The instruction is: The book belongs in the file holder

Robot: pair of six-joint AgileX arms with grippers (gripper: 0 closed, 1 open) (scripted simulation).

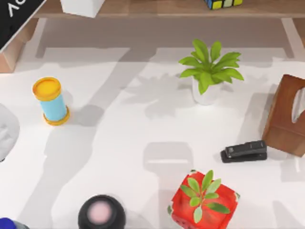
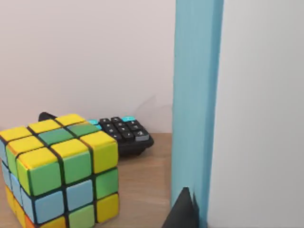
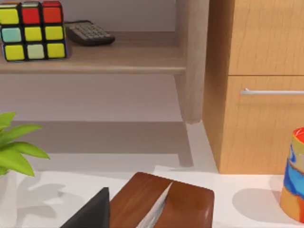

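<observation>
White counter, wide bare room in the middle. Long wooden shelf along the far edge. Black book tilted at the far left corner, just by the white file holder. Stapler and tissue box close together near the right edge. Left hand up by the shelf, right hand by the tissue box. Cannot tell how open, or holding what.
</observation>
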